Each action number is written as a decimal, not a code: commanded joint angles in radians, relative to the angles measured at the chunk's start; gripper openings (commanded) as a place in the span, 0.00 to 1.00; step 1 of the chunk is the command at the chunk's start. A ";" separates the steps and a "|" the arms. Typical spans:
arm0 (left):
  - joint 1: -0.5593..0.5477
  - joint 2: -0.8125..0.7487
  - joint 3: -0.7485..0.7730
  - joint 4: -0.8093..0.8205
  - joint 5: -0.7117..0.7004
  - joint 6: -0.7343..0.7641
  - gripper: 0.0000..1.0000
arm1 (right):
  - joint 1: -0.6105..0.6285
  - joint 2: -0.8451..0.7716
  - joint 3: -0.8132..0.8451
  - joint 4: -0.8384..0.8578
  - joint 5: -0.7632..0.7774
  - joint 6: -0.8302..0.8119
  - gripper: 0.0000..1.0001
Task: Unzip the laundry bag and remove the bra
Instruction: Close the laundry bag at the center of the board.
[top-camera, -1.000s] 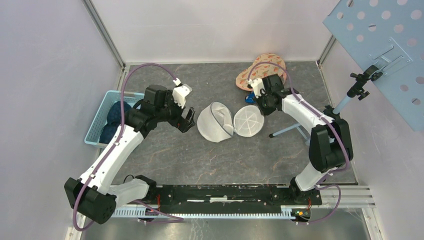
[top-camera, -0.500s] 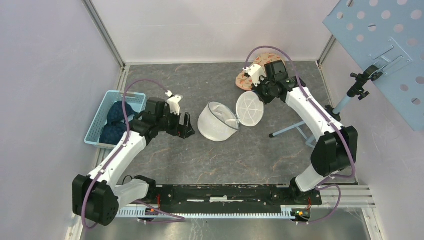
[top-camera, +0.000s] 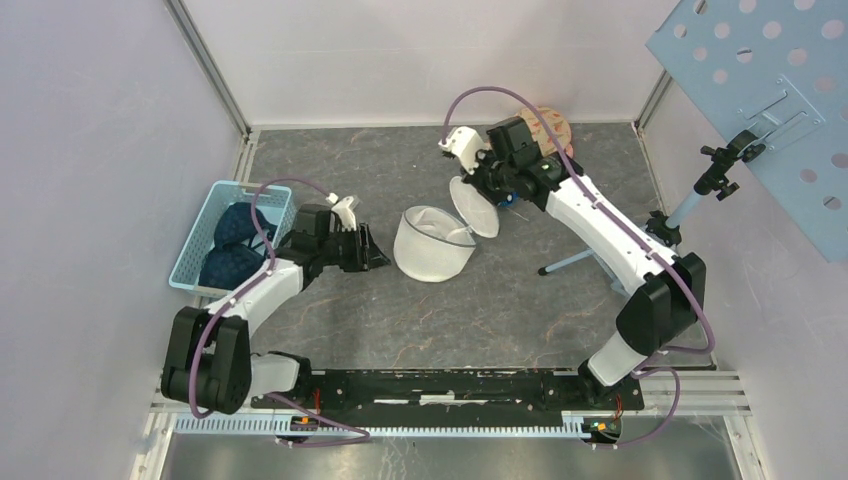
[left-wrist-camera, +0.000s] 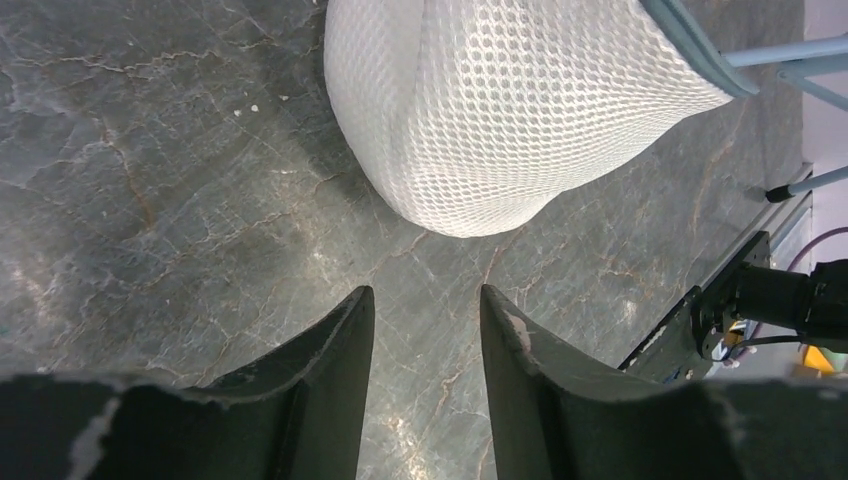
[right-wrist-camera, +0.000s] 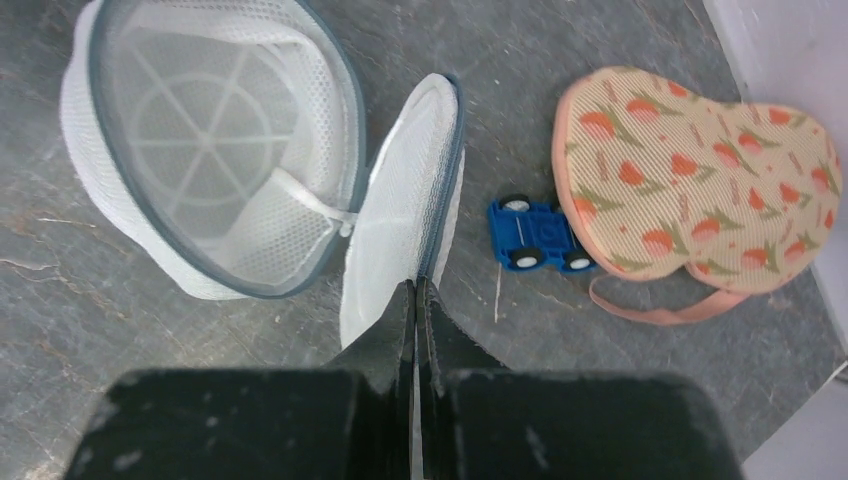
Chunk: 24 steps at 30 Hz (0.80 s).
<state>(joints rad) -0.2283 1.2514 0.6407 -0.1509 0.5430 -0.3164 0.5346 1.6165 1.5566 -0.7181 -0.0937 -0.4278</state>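
Observation:
The white mesh laundry bag (top-camera: 432, 245) (right-wrist-camera: 210, 150) stands unzipped in the middle of the table, its mouth facing up. I see only white ribs and a white strap inside. Its round lid (top-camera: 478, 205) (right-wrist-camera: 400, 220) is raised on edge, and my right gripper (top-camera: 478, 182) (right-wrist-camera: 415, 290) is shut on its zippered rim. A peach floral bra (top-camera: 545, 125) (right-wrist-camera: 700, 180) lies on the table at the back right, outside the bag. My left gripper (top-camera: 375, 250) (left-wrist-camera: 425, 292) hovers low, left of the bag (left-wrist-camera: 500, 110), jaws apart and empty.
A light blue basket (top-camera: 195, 250) at the left holds dark blue garments (top-camera: 235, 235). A small blue toy car (right-wrist-camera: 535, 235) sits between lid and bra. A stand's legs (top-camera: 580, 262) and a blue perforated board (top-camera: 760, 80) occupy the right side.
My right gripper has lifted and swung the lid up and toward the back, tipping the bag's mouth upward. My left arm has moved down while its jaws narrowed.

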 joint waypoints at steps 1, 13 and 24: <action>0.004 0.053 -0.021 0.146 0.066 -0.062 0.49 | 0.047 0.024 0.036 0.043 0.012 -0.008 0.00; 0.002 0.234 -0.026 0.221 0.111 -0.105 0.36 | 0.147 0.122 0.077 0.054 -0.145 -0.004 0.00; 0.000 0.314 -0.022 0.261 0.152 -0.136 0.35 | 0.228 0.215 0.090 0.054 -0.247 -0.008 0.00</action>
<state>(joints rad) -0.2287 1.5471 0.6136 0.0597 0.6582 -0.3973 0.7330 1.8111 1.5986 -0.6895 -0.2710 -0.4282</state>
